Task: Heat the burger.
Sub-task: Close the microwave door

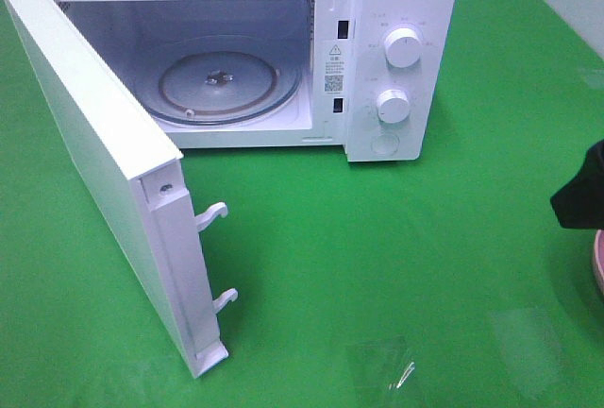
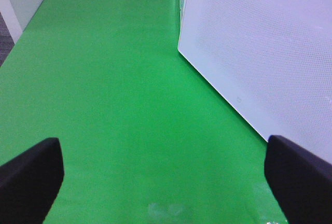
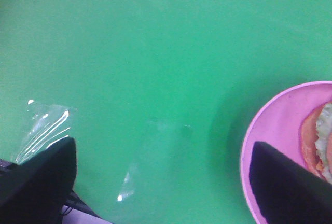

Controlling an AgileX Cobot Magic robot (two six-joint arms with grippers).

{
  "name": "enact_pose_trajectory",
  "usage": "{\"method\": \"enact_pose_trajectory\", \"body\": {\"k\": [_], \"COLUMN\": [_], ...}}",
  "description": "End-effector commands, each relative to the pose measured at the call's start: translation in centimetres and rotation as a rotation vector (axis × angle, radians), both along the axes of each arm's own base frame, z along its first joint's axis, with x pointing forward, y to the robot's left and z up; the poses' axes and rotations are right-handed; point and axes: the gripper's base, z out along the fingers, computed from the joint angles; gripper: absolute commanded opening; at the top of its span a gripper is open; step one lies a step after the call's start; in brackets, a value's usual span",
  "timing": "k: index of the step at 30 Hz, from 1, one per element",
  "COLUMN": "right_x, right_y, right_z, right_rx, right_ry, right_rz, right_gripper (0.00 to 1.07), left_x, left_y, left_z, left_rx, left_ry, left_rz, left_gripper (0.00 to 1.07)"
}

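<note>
The right gripper (image 3: 161,182) hovers with its jaws spread wide and empty, beside the burger (image 3: 319,143) on its pink plate (image 3: 275,136). The left gripper (image 2: 163,175) is even wider and empty. The microwave (image 1: 396,49) stands open, so grasping the burger likely comes next.

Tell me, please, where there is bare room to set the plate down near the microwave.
The green cloth between the open door and the right end effector lies bare. The glass turntable inside the microwave is bare too. It is tighter by the door's latch hooks.

One microwave (image 1: 283,49), two knobs (image 1: 403,47), one pink plate (image 3: 275,130), one burger (image 3: 319,141).
</note>
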Motion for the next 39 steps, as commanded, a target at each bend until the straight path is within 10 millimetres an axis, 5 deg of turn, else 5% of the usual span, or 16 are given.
{"method": "enact_pose_trajectory", "body": {"k": [1,6,26,39], "right_x": [-2.2,-6.1,-14.6,-15.9], "right_y": [-0.8,-2.2,-5.1,-5.2], "right_z": [0.2,0.2,-0.5,-0.5], "right_rx": [0.014,0.068,0.161,0.178], "right_ry": [-0.048,-0.154,-0.494,-0.580], "right_rz": [0.011,-0.003,-0.215,-0.216], "right_gripper": [0.83,0.81,0.76,0.76], "left_x": [-0.2,-0.2,-0.2,-0.2], "left_y": [0.0,0.0,0.0,0.0], "left_z": [0.1,0.1,0.1,0.1], "left_rx": [0.003,0.003,0.003,0.000], "left_ry": [-0.032,-0.032,-0.032,-0.030], "left_rz": [-0.001,-0.001,-0.001,-0.003], "left_gripper": [1.00,1.00,1.00,1.00]}}
